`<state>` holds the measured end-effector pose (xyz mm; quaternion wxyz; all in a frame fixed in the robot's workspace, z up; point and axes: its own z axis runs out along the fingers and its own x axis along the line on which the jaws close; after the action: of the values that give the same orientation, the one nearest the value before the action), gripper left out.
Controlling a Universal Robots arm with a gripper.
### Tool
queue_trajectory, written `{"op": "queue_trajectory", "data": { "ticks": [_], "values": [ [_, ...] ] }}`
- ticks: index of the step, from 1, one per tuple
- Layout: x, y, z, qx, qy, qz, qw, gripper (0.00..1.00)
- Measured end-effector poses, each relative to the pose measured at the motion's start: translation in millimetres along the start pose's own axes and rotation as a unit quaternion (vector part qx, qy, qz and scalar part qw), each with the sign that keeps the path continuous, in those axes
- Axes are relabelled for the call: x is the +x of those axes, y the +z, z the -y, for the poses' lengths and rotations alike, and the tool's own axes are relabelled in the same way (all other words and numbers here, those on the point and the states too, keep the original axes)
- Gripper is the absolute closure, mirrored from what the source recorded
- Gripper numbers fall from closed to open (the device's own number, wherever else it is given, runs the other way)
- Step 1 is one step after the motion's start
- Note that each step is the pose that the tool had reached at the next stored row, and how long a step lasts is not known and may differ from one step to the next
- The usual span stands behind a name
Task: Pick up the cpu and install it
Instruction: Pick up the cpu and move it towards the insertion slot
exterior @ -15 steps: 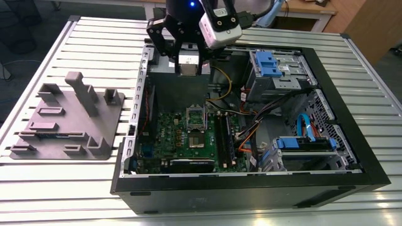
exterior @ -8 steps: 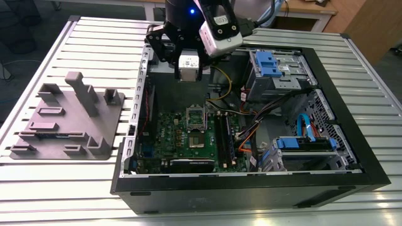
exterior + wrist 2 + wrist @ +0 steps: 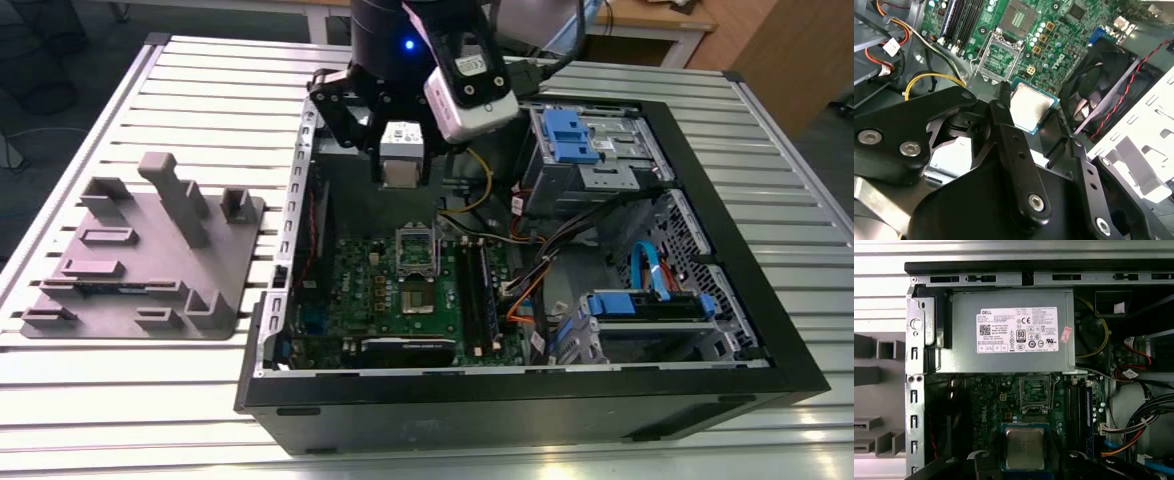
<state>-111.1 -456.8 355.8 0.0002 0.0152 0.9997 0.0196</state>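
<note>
Second wrist view: gripper (image 3: 1032,112) closed on the cpu (image 3: 1030,104), held above the motherboard (image 3: 1066,30).

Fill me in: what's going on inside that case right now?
The arm's gripper is shut on the cpu, holding it by its edges above the motherboard in the open computer case. The socket looks empty, so the chip is not yet installed. The grey fixture sits on the table beside the case.
</note>
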Motion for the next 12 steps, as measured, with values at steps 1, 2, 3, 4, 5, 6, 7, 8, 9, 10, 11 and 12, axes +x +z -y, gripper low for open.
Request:
{"op": "queue_trajectory", "data": {
  "ticks": [1, 2, 3, 4, 5, 6, 7, 8, 9, 10, 11, 12],
  "values": [
    [-0.6, 0.6, 0.2, 0.0, 0.0, 0.0, 1.0, 0.53],
    [-1.6, 1.0, 0.4, 0.0002, 0.0, -0.0001, 1.0, 0.53],
    [-2.7, 1.5, 0.5, 0.0002, 0.0, -0.0001, 1.0, 0.53],
    [-3.7, 2.0, 0.5, 0.0002, 0.0, -0.0001, 1.0, 0.53],
    [-4.8, 2.5, 0.6, 0.0002, 0.0, -0.0001, 1.0, 0.53],
    [-5.9, 3.1, 0.6, 0.0002, 0.0, 0.0, 1.0, 0.53],
    [-7.1, 3.6, 0.7, 0.0001, 0.0, 0.0, 1.0, 0.53],
    [-7.9, 4.0, 0.7, 0.0002, 0.0, 0.0, 1.0, 0.53],
    [-8.3, 4.5, 0.7, 0.0003, 0.0, -0.0001, 1.0, 0.53],
    [-8.3, 5.1, 0.7, 0.0004, 0.0, -0.0001, 1.0, 0.53],
    [-8.4, 6.0, 0.7, 0.0003, 0.0, 0.0, 1.0, 0.53],
    [-8.7, 7.0, 0.8, 0.0004, 0.0, 0.0, 1.0, 0.53]
  ]
}}
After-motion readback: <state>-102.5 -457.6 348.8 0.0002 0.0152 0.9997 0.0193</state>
